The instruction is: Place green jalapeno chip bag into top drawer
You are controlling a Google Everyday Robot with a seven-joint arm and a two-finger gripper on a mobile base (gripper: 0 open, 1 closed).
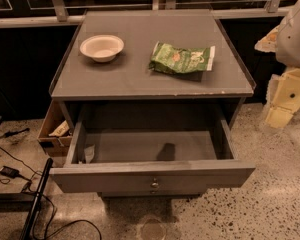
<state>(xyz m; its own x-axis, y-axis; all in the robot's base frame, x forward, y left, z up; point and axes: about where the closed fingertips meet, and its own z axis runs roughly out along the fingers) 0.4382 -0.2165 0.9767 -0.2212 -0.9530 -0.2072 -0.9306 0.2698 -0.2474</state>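
Bag (181, 58) lies flat on the cabinet (140, 76); looks light, crinkly, slippery, so pinch its white end. Drawer (155, 176) open. Gripper (286, 99) hangs far right, open.

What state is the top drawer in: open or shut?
Open: the top drawer is pulled forward of the cabinet, its inside floor showing. The end effector is at the right, beside the cabinet.

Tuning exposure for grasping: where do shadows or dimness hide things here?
Camera view: warm, dim light; the top drawer shows a dark patch, likely shadow, on its floor; the green jalapeno chip bag is evenly lit; the gripper at the right edge is brightly lit.
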